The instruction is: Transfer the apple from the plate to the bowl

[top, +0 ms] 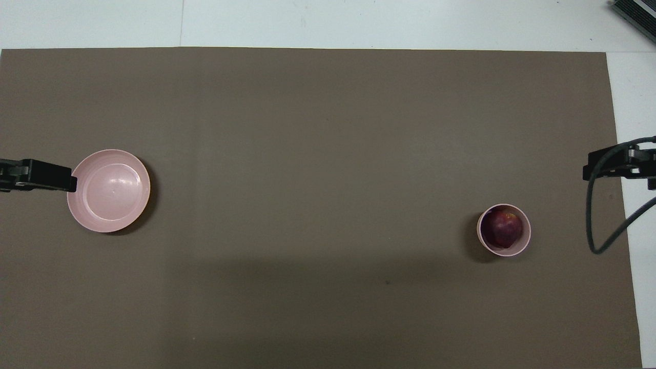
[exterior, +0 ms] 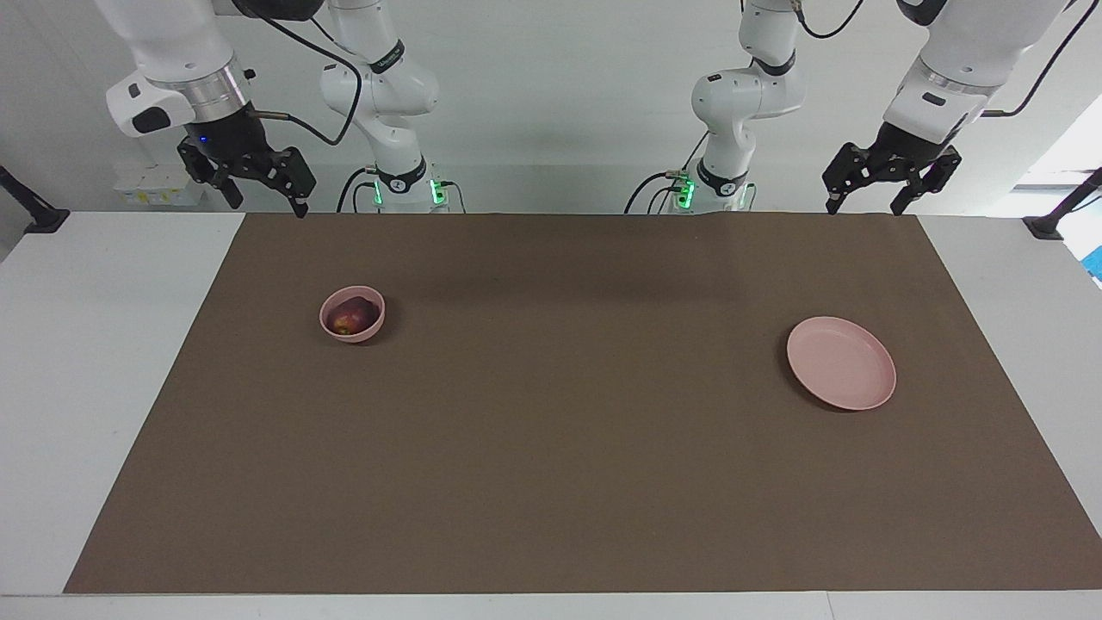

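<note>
The dark red apple (exterior: 351,317) lies inside the small deep pink bowl (exterior: 355,337), toward the right arm's end of the table; the overhead view also shows the apple (top: 503,229) in the bowl (top: 528,237). The flat pink plate (exterior: 841,362) sits empty toward the left arm's end, and is bare in the overhead view (top: 110,189). My right gripper (exterior: 267,200) hangs open and empty, raised over the mat's side edge at its own end. My left gripper (exterior: 865,205) hangs open and empty, raised at its own end; its tip (top: 51,177) overlaps the plate's rim from above.
A brown mat (exterior: 551,448) covers most of the white table (exterior: 103,362). A black cable (top: 597,215) loops from the right gripper (top: 615,164) at the mat's side edge. Black clamps stand at the table's corners by the robots.
</note>
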Robot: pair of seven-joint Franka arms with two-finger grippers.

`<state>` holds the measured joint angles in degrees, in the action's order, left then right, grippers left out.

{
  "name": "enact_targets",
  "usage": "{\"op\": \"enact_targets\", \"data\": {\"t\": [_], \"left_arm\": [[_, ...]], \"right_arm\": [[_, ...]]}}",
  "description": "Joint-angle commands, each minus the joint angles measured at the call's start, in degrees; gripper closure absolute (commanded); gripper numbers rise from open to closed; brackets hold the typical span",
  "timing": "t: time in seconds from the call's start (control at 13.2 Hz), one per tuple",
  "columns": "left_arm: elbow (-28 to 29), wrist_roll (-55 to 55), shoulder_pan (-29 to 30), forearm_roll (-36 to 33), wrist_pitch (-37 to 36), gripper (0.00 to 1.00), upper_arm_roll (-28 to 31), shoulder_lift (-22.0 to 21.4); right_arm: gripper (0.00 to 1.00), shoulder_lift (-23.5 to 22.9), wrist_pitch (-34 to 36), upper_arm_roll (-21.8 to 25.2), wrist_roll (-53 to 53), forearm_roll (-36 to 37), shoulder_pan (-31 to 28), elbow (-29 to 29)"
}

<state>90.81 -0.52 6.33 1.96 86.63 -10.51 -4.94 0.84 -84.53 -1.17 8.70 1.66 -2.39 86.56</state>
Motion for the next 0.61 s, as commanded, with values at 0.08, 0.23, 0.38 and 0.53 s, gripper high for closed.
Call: {"op": "enact_targets", "data": {"t": [0.08,0.23,0.38,0.53], "left_arm": [[-0.11,0.17,-0.01,-0.02,-0.22,0.00,0.13,-0.42],[-0.11,0.08,-0.01,-0.02,-0.50,0.00,0.13,-0.51],[-0.02,0.08,0.00,-0.02,-0.67,0.00,0.13,-0.51],[-0.11,0.08,-0.01,-0.02,-0.58,0.00,0.13,-0.51]], "right_arm": [[0.00,-0.40,-0.55,-0.42,-1.41,-0.96,-0.34,-0.16],[0.00,-0.40,-0.55,-0.42,-1.23,-0.96,-0.16,-0.25],[0.00,-0.40,-0.99,-0.33,-1.32,-0.96,-0.34,-0.25],[0.00,-0.40,-1.08,-0.42,-1.58,-0.96,-0.34,-0.16]]}}
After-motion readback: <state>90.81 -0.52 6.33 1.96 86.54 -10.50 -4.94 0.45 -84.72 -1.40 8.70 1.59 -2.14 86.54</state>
